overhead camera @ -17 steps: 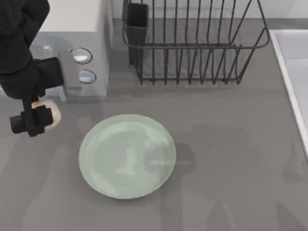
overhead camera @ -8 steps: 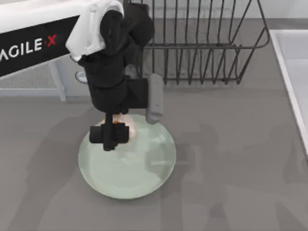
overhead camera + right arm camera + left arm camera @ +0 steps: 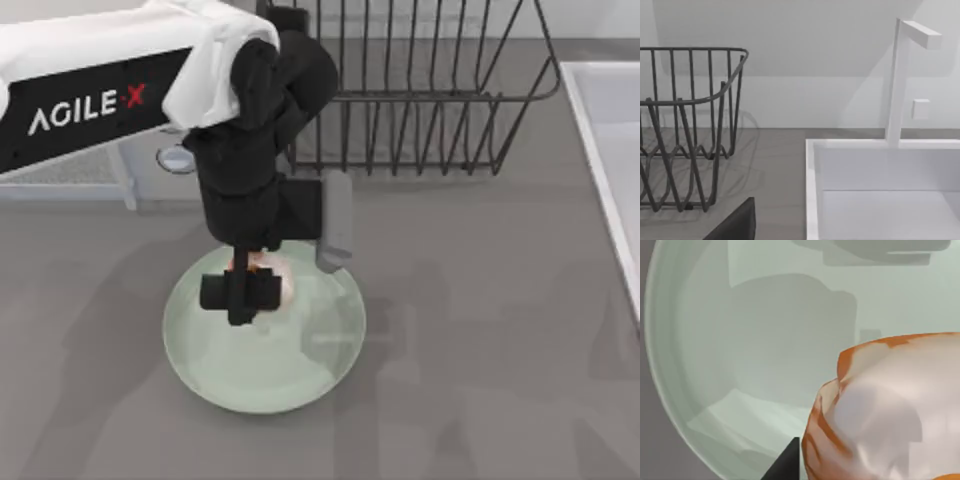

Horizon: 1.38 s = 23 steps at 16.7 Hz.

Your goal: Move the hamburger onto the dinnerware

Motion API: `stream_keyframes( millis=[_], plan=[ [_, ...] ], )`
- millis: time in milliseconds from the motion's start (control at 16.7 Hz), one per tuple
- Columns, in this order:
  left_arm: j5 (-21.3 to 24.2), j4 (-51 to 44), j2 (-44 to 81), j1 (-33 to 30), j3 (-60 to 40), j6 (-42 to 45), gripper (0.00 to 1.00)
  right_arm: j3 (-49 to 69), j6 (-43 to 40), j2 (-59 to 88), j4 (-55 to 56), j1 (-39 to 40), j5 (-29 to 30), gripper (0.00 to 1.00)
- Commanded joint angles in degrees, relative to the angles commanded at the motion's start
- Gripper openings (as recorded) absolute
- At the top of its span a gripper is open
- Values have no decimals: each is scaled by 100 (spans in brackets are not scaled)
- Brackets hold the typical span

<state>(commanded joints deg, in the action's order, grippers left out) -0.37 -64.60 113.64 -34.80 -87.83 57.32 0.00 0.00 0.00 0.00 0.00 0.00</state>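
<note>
The left gripper (image 3: 243,292) grips the small round cream-tan hamburger with orange streaks (image 3: 270,281) over the large pale mint-green glossy plate (image 3: 300,375), near its far rim. Best lower gently, then release. Being round, the hamburger has no clear long axis. Beyond stands a dark wire dish rack (image 3: 420,110).

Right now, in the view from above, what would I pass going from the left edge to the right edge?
The white arm marked AGILE X, then the left gripper holding the hamburger above the pale green plate, then bare grey table, then the white sink's edge.
</note>
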Motion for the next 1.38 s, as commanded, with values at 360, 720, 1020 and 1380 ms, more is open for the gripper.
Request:
stream_keyframes(
  millis=[360, 720, 1020, 1380],
  plan=[
    [-3, 791, 232, -31, 487, -2, 0, 0, 0, 0, 0, 0, 0, 100],
    [6, 839, 282, -34, 555, -2, 8, 0, 0, 0, 0, 0, 0, 100],
    [6, 839, 282, -34, 555, -2, 45, 0, 0, 0, 0, 0, 0, 100],
    [6, 839, 282, -34, 555, -2, 90, 0, 0, 0, 0, 0, 0, 100]
  ],
)
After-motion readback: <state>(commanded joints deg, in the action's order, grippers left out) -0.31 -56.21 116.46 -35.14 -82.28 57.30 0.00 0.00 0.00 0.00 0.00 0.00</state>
